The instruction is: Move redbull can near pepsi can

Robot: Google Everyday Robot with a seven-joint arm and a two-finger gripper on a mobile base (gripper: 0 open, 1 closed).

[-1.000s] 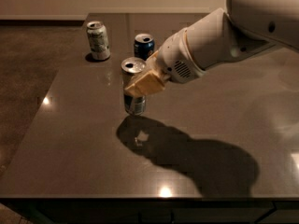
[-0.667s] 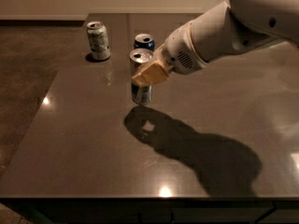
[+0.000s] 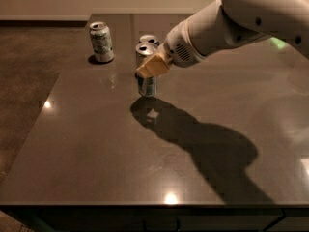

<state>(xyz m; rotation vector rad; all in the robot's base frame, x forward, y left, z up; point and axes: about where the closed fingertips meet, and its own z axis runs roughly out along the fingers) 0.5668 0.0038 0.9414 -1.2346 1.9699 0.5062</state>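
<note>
The redbull can (image 3: 146, 85) is silvery-grey with a blue patch low down. It stands upright in the far middle of the dark table (image 3: 96, 149). My gripper (image 3: 148, 70) reaches in from the upper right and is shut on its upper part; a tan finger pad (image 3: 154, 66) covers the can's front. I cannot tell whether its base touches the table. The pepsi can (image 3: 150, 39) is right behind it; only its silver top and a sliver of dark side show. The two cans are very close together.
A pale whitish-green can (image 3: 101, 42) stands at the far left of the table. My white arm (image 3: 231, 23) crosses the upper right and casts a large shadow (image 3: 207, 149) over the table's middle. The table's left edge drops to the floor (image 3: 24, 81).
My gripper has carried the redbull can away from the camera and a little right, ending just in front of the pepsi can. The other two cans have not moved.
</note>
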